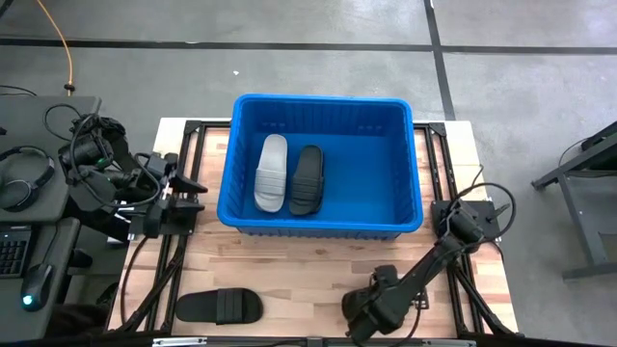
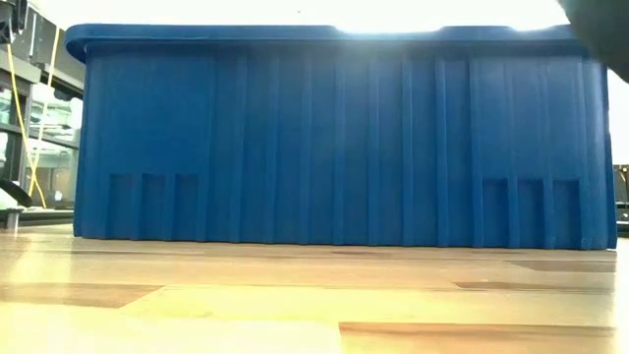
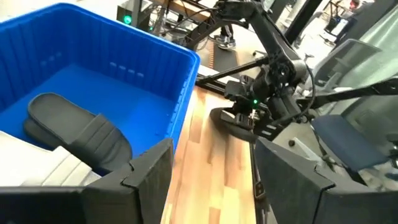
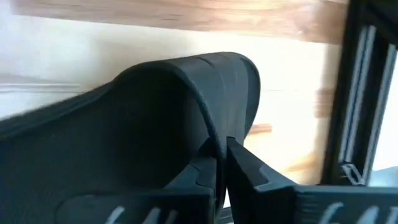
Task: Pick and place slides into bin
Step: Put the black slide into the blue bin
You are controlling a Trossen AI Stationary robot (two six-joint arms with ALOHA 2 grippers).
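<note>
The blue bin [image 1: 405, 169] stands at the table's middle, far side. A light grey slide [image 1: 272, 172] and a black slide [image 1: 307, 180] lie side by side on its floor, soles down. Another black slide [image 1: 218, 306] lies flat on the wood at the near left. Near the table's near right edge my right gripper [image 1: 368, 310] is shut on a third black slide [image 4: 124, 124], mostly hidden under the gripper in the high view. My left gripper [image 3: 211, 165] hovers open beside the bin's left wall, holding nothing. My right gripper pinches the edge of the slide's wide strap [image 4: 214, 127] between its two fingers, which are closed nearly together on it. The fingers come steeply from above. The slide [image 3: 229, 119] hangs below them; whether its sole is clear of the table I cannot tell.
The bin's floor right of the two slides is bare blue [image 1: 371, 173]. Black frame rails [image 1: 453, 289] run along the table's left and right sides. Beyond the left edge sits a desk with headphones [image 1: 24, 178] and cables.
</note>
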